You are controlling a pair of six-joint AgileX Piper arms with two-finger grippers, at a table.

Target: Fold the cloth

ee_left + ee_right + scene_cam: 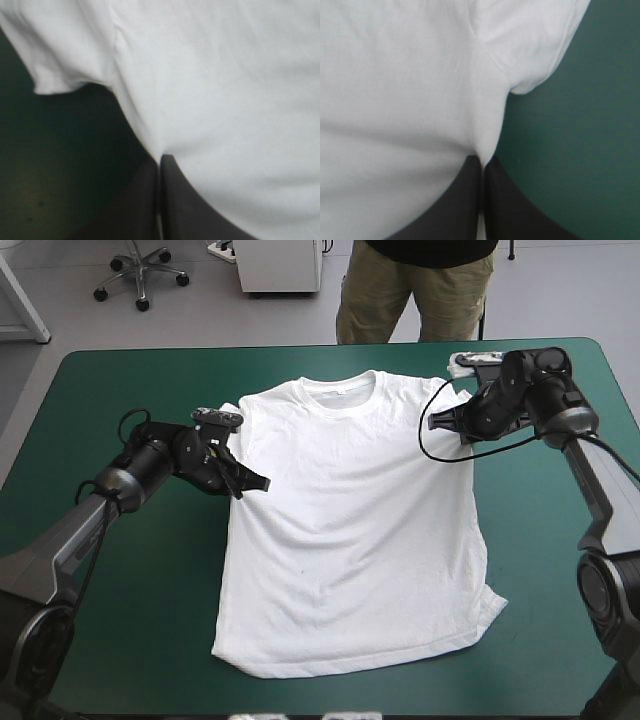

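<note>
The white T-shirt [350, 530] is held up at both sides over the teal-green table, collar toward the far edge and hem toward the near edge. My left gripper [245, 485] is at the shirt's left side just below the sleeve. In the left wrist view that gripper [160, 157] is shut on the T-shirt [225, 100], pinching its side edge, with the sleeve [65, 55] ahead. My right gripper [462, 432] is at the opposite armpit. There the gripper [482, 159] is shut on the T-shirt [395, 100] under the right sleeve [530, 45].
The teal-green cover [130, 590] shows in wide bands to the left and right of the shirt and in a narrow strip along the near edge. The shirt's lower right corner [490, 605] is slightly rumpled.
</note>
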